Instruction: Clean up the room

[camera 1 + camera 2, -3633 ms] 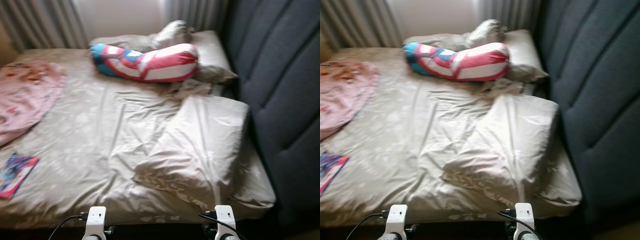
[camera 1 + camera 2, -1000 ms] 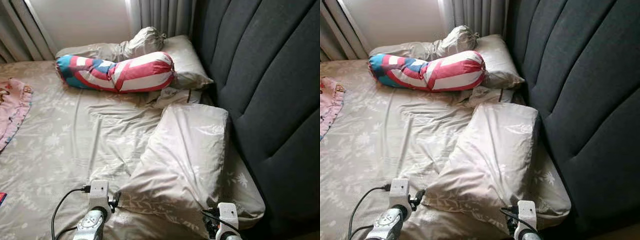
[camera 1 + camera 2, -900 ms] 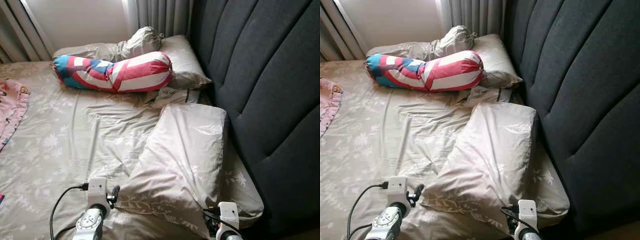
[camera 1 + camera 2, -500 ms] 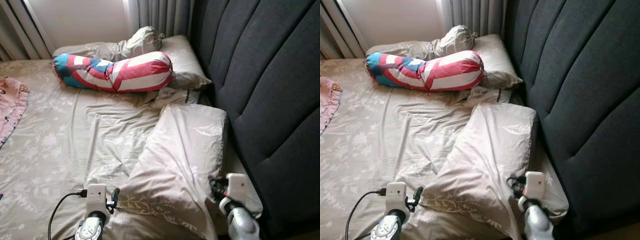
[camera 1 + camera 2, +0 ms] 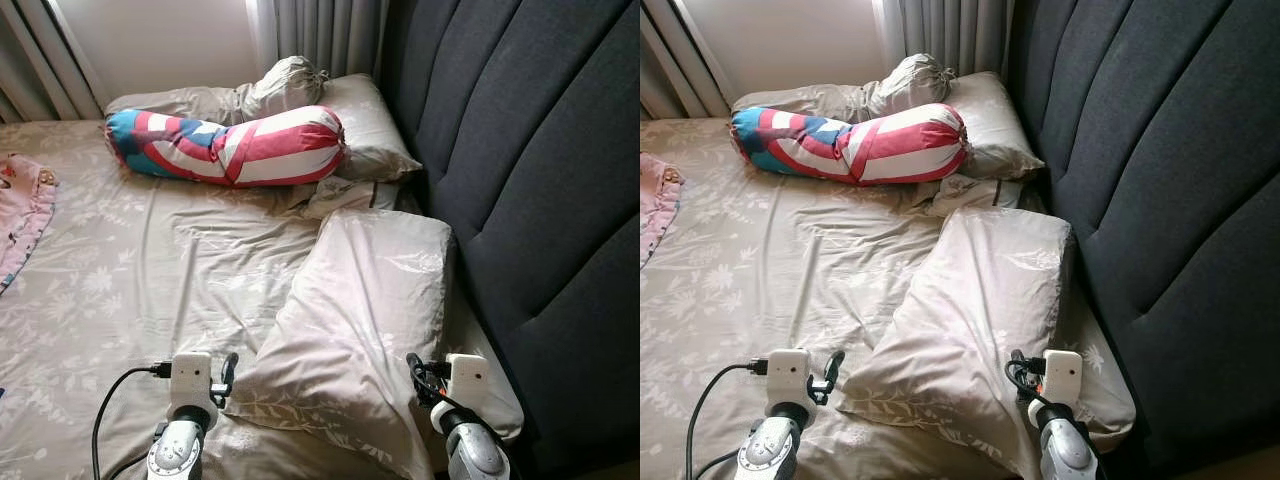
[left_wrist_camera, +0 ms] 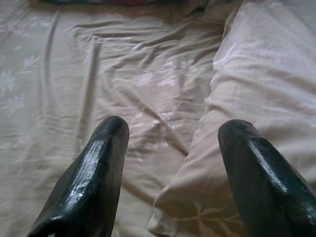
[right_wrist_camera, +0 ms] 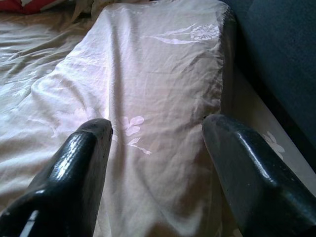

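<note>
The left gripper (image 6: 170, 163) hangs with fingers spread wide above the bed sheet (image 5: 150, 270), at the near left corner of the beige pillow (image 5: 360, 320). The right gripper (image 7: 155, 158), also spread wide, straddles the pillow's right edge by the dark headboard (image 5: 530, 180). At 12 o'clock beyond lies a striped bolster (image 5: 230, 147); at 9 o'clock, a pink blanket (image 5: 22, 215).

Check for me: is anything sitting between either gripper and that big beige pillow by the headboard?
Nothing visible. The left gripper is open at the pillow's near left corner, and the right gripper is open over its near right edge, beside the headboard. Only bare sheet lies around.
</note>
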